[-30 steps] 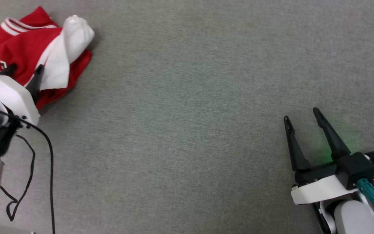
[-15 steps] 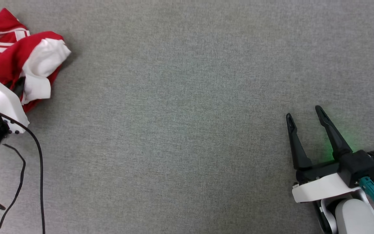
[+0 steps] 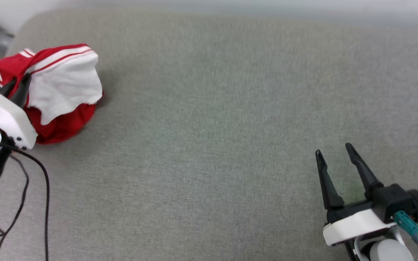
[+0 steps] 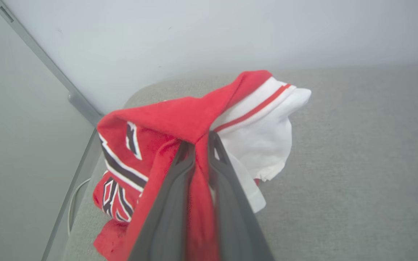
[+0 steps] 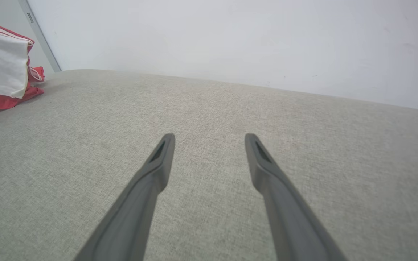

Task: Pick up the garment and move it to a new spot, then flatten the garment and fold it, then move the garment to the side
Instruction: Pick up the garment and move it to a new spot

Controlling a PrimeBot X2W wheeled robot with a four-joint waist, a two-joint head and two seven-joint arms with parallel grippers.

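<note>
Left pincer, open a second ago, now clamps the shirt draped over its tips, ready for carrying; right pincer stands apart.

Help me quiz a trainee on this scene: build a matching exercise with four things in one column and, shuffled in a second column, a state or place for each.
Column one
1. left gripper
2. right gripper
3. shirt
4. black cable

Column two
A. jaws open, nothing between them
B. trails down the left edge of the head view
C. jaws shut on a red fold
D. bunched up, red and white

Pairs: 1-C, 2-A, 3-D, 4-B
</note>
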